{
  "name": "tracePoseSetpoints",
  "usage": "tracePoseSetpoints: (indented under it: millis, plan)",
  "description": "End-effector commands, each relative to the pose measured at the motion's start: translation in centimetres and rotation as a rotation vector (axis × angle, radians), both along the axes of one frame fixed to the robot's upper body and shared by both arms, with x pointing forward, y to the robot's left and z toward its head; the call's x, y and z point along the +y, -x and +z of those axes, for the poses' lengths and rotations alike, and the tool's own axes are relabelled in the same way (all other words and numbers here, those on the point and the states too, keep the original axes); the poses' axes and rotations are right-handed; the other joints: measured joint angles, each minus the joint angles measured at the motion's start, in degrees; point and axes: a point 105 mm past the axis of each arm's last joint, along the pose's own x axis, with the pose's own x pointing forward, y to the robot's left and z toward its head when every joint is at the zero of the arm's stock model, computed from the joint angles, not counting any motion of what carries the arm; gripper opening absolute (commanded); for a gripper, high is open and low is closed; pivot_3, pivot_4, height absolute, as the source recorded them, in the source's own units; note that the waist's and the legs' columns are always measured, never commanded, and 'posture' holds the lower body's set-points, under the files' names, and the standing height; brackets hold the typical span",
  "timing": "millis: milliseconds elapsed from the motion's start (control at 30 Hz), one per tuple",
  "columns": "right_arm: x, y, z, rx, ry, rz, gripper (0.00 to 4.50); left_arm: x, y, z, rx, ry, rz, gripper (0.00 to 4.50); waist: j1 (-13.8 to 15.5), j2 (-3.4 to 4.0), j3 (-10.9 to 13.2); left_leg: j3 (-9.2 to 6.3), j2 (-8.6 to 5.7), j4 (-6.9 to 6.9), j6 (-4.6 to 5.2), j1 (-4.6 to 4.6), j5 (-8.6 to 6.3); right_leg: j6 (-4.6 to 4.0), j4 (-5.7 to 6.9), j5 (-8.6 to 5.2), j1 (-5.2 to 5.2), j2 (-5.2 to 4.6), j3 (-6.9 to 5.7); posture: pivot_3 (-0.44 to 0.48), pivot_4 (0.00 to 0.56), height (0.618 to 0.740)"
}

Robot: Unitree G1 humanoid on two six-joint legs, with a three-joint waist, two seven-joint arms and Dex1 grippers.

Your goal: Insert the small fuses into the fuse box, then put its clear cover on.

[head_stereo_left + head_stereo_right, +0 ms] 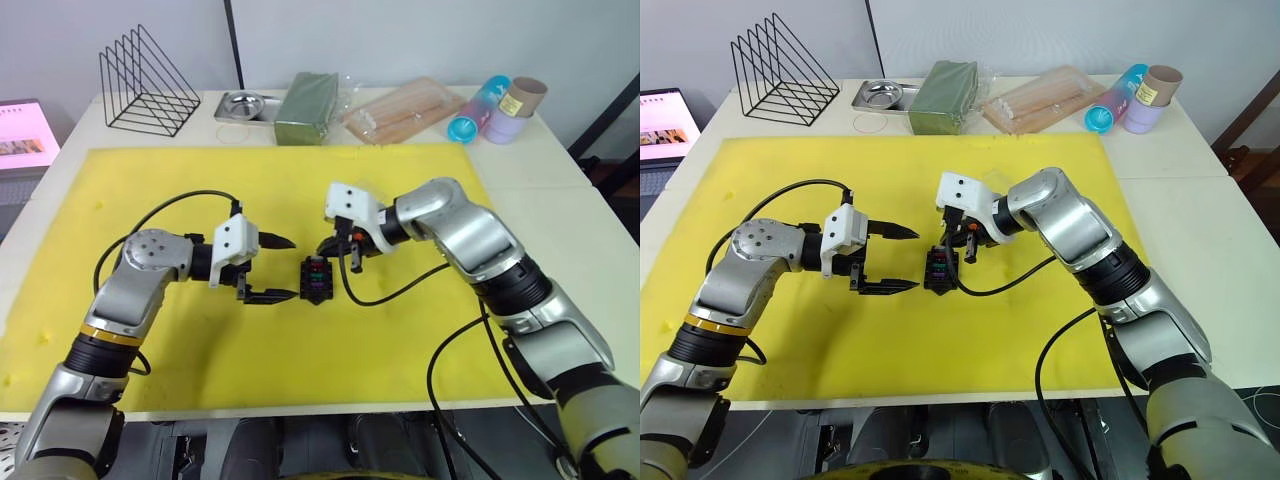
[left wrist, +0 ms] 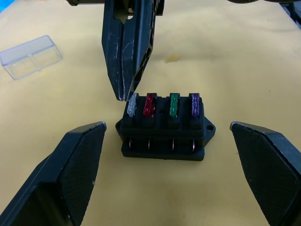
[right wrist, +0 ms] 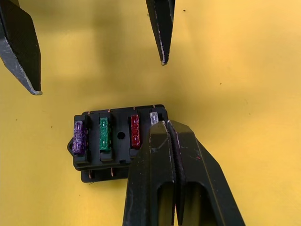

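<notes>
My two head eyes look forward and down over both arms onto the yellow mat, far enough back to take in the whole table to its rear edge; they share that scene, one set a little sideways from the other. My left wrist camera sits low and close, facing the fuse box side-on. My right wrist camera looks steeply down on it from close up. Both wrist views share the fuse box with the head pair.
</notes>
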Motion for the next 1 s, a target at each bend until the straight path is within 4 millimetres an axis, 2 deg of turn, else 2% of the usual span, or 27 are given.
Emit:
tracePoseSetpoints:
  millis: [33, 167, 367, 500, 700, 1000]
  plan:
    - [0.4, 0.2, -0.2, 0.0, -0.005, 0.02, 0.02, 0.0, 0.0, 0.8, -0.034, 0.002, -0.008, 4.5, 0.0, 0.0, 0.0, 0.0, 0.0, 0.0, 0.0, 0.0, 0.0, 0.0, 0.0, 0.0, 0.0, 0.0, 0.0, 0.0, 0.15, 0.74]
    - [0.4, 0.2, -0.6, 0.0, 0.004, 0.021, 0.02, 0.0, -0.1, 0.9, -0.036, 0.003, -0.005, 4.5, 0.0, 0.0, 0.0, 0.0, 0.0, 0.0, 0.0, 0.0, 0.0, 0.0, 0.0, 0.0, 0.0, 0.0, 0.0, 0.0, 0.15, 0.74]
    - [0.8, 0.0, 1.4, -0.03, -0.069, 0.025, 0.02, 0.0, 0.0, 0.8, -0.036, 0.003, -0.001, 4.5, 0.0, 0.0, 0.0, 0.0, 0.0, 0.0, 0.0, 0.0, 0.0, 0.0, 0.0, 0.0, 0.0, 0.0, 0.0, 0.0, 0.15, 0.74]
    - [0.8, 0.5, 1.8, -0.029, -0.078, 0.054, 0.02, 0.0, -0.1, 0.9, -0.036, 0.004, -0.001, 4.5, 0.0, 0.0, 0.0, 0.0, 0.01, 0.0, 0.0, 0.0, 0.0, 0.0, 0.0, 0.0, 0.0, 0.0, 0.0, 0.0, 0.15, 0.74]
    - [0.8, 0.6, 1.6, -0.019, -0.081, 0.056, 0.02, -0.1, -0.1, 0.9, -0.037, 0.005, -0.004, 4.5, 0.0, 0.0, 0.0, 0.0, 0.0, 0.0, 0.0, 0.0, 0.0, 0.0, 0.0, 0.0, 0.0, 0.0, 0.0, 0.0, 0.15, 0.74]
    - [0.3, 0.5, 0.1, -0.004, -0.042, 0.043, 0.02, -0.1, -0.1, 0.9, -0.039, 0.005, -0.003, 4.5, 0.0, 0.0, 0.0, 0.0, 0.0, 0.0, 0.0, 0.0, 0.0, 0.0, 0.0, 0.0, 0.0, 0.0, 0.0, 0.0, 0.15, 0.74]
